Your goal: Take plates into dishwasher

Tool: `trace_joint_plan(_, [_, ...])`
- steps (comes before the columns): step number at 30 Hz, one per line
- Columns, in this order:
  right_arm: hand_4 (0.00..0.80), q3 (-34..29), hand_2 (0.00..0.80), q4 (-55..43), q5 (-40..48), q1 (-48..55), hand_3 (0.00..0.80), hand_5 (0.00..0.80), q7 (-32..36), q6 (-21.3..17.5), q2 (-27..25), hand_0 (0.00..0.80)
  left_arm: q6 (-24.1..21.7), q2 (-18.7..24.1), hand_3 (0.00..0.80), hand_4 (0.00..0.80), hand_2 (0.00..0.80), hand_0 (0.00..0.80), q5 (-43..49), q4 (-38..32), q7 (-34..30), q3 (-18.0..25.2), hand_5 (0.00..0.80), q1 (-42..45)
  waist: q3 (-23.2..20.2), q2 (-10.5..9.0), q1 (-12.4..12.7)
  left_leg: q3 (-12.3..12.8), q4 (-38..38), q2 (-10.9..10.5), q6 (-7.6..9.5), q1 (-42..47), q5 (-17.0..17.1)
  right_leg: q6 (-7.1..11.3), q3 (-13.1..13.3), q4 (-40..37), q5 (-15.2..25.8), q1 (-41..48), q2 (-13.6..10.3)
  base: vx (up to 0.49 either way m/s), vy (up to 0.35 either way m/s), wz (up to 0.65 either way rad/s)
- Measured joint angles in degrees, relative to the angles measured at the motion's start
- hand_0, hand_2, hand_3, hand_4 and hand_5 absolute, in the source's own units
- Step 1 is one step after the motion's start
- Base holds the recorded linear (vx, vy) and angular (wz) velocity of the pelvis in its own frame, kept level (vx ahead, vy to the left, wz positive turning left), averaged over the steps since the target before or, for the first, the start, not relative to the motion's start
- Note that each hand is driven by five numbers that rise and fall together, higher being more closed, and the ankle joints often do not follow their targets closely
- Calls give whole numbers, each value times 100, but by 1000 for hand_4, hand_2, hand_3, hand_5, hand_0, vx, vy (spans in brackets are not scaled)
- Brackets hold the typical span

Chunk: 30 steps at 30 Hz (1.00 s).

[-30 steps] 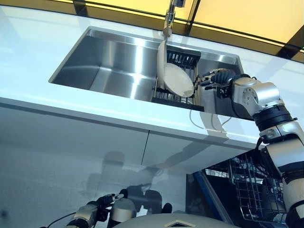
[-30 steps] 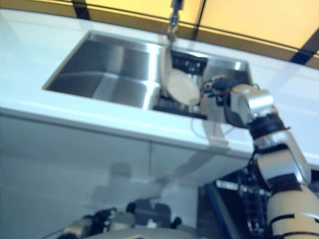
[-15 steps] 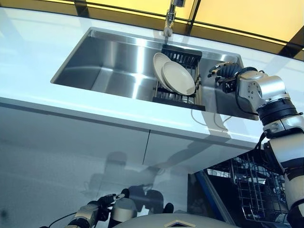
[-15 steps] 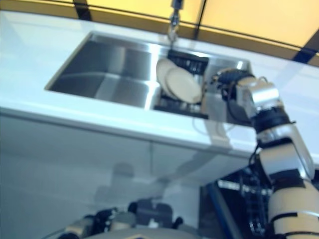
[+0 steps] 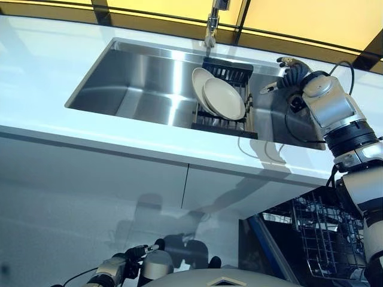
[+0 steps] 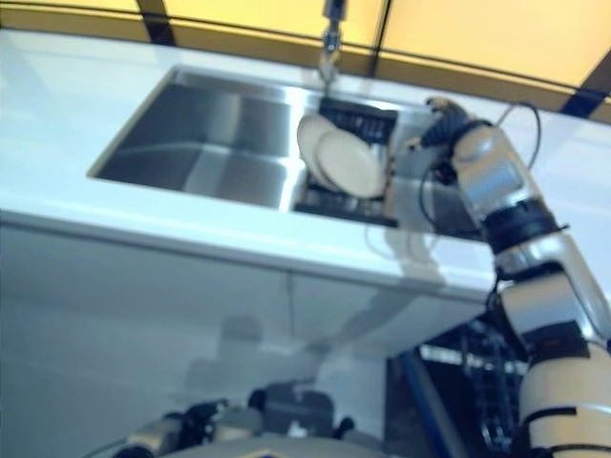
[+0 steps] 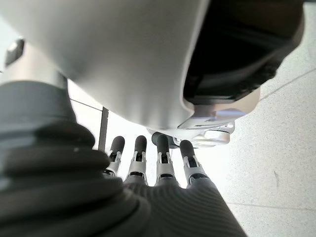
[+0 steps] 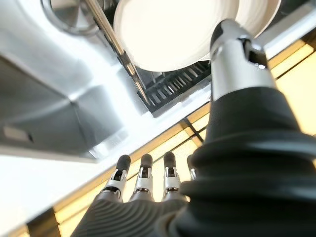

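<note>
We should bring our empty right hand (image 5: 291, 70), fingers straight, left to the nearer round white plate (image 5: 224, 98) and pinch its rim.

kitchen, steel sink (image 5: 137, 84), dish rack (image 5: 230, 122), dishwasher basket (image 5: 326, 239)

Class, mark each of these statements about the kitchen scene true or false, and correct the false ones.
1. Two plates stand in the rack inside the sink. True.
2. The right hand holds a plate. False: its fingers are straight and it holds nothing.
3. The left hand is pressing on the counter. False: it hangs low, below the counter.
4. The faucet stands behind the rack. True.
</note>
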Motion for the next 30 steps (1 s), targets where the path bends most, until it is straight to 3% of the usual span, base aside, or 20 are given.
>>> trace_joint_plan(12, [0, 169, 0, -71, -93, 160, 0, 0, 87, 18, 669, 0, -5, -43, 0, 0, 0, 0, 4, -14, -5, 0, 0, 15, -9, 39, 16, -24, 0, -3, -1, -27, 1, 0, -36, 0, -1, -9, -2, 0, 0, 0])
trace_joint_plan(30, [0, 305, 0, -71, -99, 350, 0, 0, 121, 140, 1077, 0, -44, -79, 0, 0, 0, 0, 10, -56, 7, 2, 0, 11, 38, 83, 131, -88, 0, -6, -4, -217, 31, 1, -71, 2, 0, -168, 1, 0, -1, 1])
